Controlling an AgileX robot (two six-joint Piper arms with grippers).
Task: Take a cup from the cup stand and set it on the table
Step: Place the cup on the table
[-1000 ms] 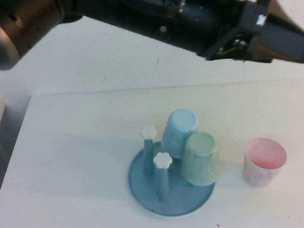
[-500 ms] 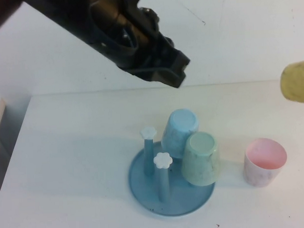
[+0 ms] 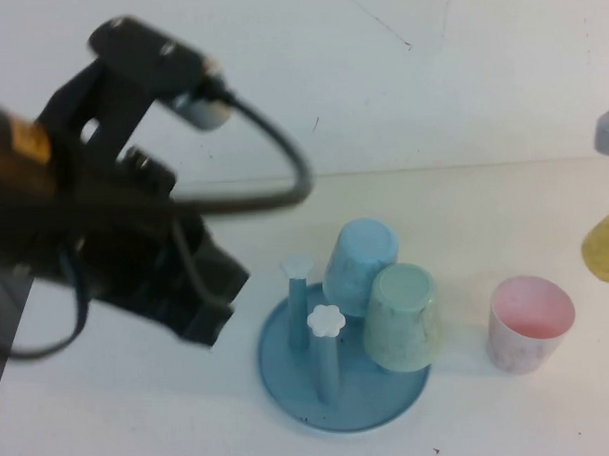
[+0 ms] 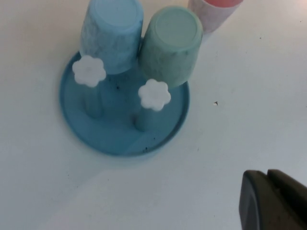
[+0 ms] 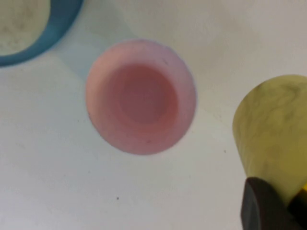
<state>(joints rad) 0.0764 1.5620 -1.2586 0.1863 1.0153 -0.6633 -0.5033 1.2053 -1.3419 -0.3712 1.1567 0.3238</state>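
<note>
Right tool [image 5: 276, 211] holds the yellow cup [image 5: 271, 136] pinched at its rim, carried in the air over the white surface [image 3: 141, 414] just beside the upright pink cup [image 3: 529, 322], at the right edge of the high view. So the cup is off the blue cup stand [image 3: 290, 374], where a blue cup [image 3: 359, 266] and a pale green cup [image 3: 400, 318] sit upside down; setting it down and releasing remain. Left tool [image 4: 273, 201] hangs near the stand's left side, its grip unclear

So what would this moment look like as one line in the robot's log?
right gripper: holding yellow cup above table, beside pink cup | left gripper: near cup stand
</note>
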